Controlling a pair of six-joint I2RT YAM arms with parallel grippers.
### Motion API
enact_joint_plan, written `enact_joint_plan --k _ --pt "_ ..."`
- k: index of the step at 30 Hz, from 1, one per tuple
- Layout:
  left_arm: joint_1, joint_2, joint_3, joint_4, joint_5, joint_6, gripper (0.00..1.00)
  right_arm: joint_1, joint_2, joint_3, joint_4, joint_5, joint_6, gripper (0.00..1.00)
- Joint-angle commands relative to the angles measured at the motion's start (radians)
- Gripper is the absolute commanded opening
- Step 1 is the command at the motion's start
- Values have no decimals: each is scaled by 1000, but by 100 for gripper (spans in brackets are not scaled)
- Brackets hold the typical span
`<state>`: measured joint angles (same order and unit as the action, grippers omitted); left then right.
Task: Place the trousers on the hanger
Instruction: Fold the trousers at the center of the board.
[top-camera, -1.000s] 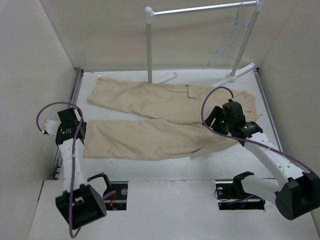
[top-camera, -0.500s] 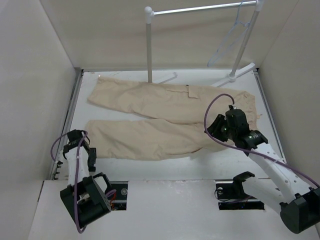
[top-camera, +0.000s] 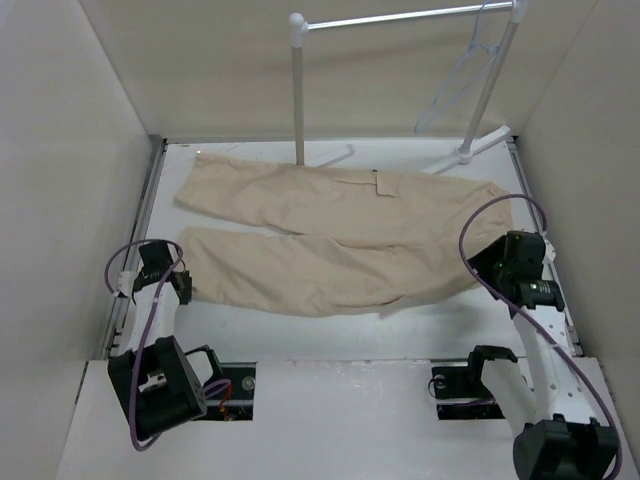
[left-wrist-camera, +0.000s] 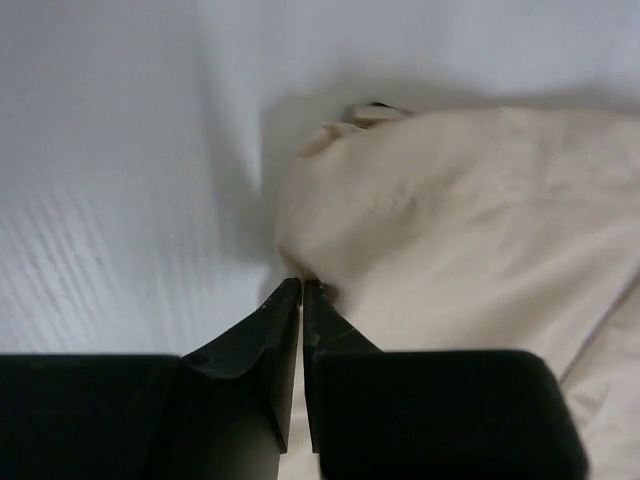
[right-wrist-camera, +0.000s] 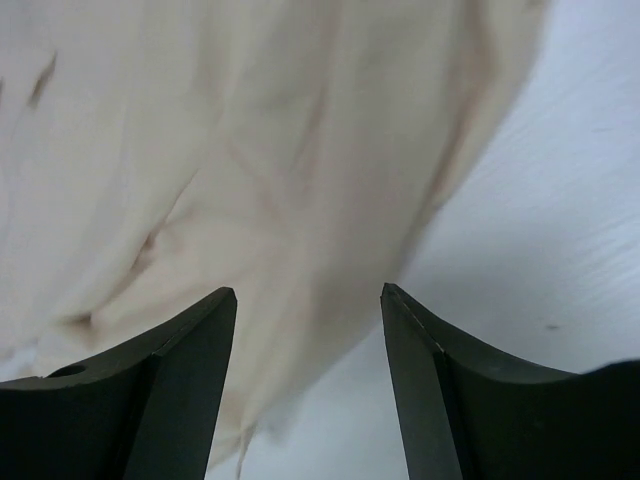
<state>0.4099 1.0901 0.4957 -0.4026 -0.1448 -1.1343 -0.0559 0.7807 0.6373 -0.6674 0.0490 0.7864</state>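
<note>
White counter carries two things

Trousers spread flat across middle, largest item on it: waist toward right, both legs running left, cuffs near left edge. Far leg straight along back half, flap pocket facing up. Near leg slightly angled, narrow wedge of bare counter between legs at left end. Near cuff rumpled, bunched at tip. Bare strip along near edge and beside waist at right

Garment rack stands at back: left post just behind far leg, right foot in back right corner, apart from cloth
</note>
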Motion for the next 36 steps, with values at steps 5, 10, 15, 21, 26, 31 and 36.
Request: enact_joint_plan --k 5,10,15,21,26,31,36 --pt "-150 -91 167 -76 -105 5 3 -205 12 -60 -28 92 71 61" --pt "-159 -98 187 -84 -104 1 3 -291 83 -76 15 57 109 44" --pt "-159 -113 193 -67 -98 4 3 -325 221 -50 95 94 116 45" --pt "-165 -131 196 -65 -101 7 3 -316 408 4 222 75 137 46" --pt "-165 -130 195 -73 -104 7 3 -276 503 22 284 74 148 43" --pt "-158 -124 198 -77 -122 8 2 -253 551 15 315 71 149 30" --pt "-121 -145 242 -122 -144 34 1 -253 441 -34 275 48 149 3"
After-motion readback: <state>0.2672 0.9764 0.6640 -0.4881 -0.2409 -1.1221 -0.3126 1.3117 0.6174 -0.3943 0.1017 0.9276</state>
